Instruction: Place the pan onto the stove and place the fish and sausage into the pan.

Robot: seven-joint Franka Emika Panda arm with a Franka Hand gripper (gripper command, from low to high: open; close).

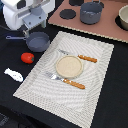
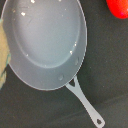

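Note:
The grey-blue pan sits on the black table left of the placemat, its thin handle pointing to the exterior view's left. It fills the wrist view and is empty. The red-orange sausage lies on the table in front of the pan and shows at the edge of the wrist view. The white fish lies nearer the front left. The stove is at the back. My gripper hangs just above the pan's far rim; its fingers are not clearly visible.
A larger grey pot stands on the stove. A beige bowl is at the back right. The striped placemat holds a round plate, a fork and a knife with orange handles.

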